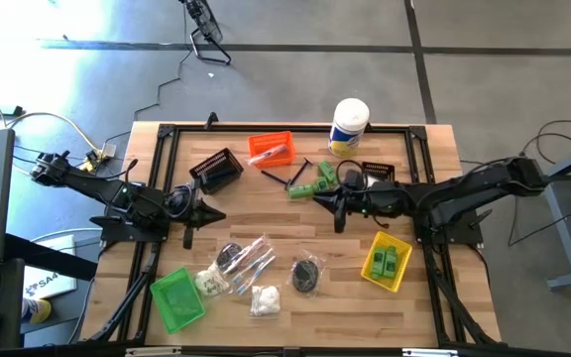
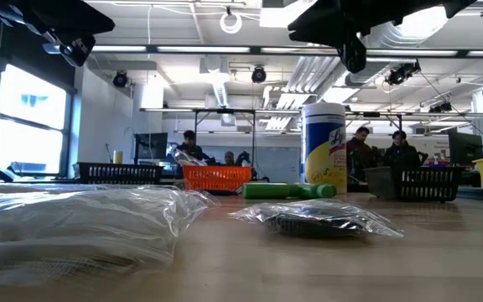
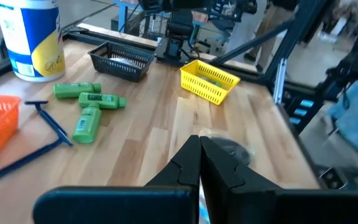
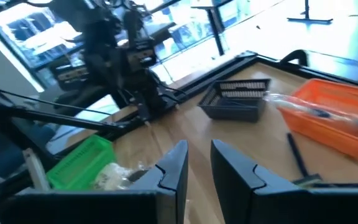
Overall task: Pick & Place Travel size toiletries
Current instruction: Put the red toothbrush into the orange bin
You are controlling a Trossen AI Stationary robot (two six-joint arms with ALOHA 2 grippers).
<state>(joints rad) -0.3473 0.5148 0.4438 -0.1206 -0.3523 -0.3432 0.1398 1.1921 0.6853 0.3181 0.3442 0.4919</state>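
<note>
Three bright green mini bottles [image 1: 310, 183] lie on the table by two thin black sticks [image 1: 278, 177]. Clear-wrapped packets [image 1: 246, 260], bags of white puffs [image 1: 264, 299] and a wrapped dark round bundle [image 1: 307, 273] lie toward the near edge. More green bottles sit in the yellow bin [image 1: 387, 260], and a clear packet in the orange bin [image 1: 271, 149]. My right gripper [image 4: 197, 165] hangs above the table just beside the loose green bottles [image 3: 89, 106], slightly open with nothing between its fingers. My left gripper [image 3: 199, 140] is shut, held above the table's left middle [image 1: 218, 213].
A tall white canister [image 1: 349, 124] stands at the far edge. One black bin [image 1: 216, 171] stands left of the orange bin and another [image 1: 378, 171] stands right of the bottles. A green bin [image 1: 177, 297] sits near left. People stand in the room beyond the table.
</note>
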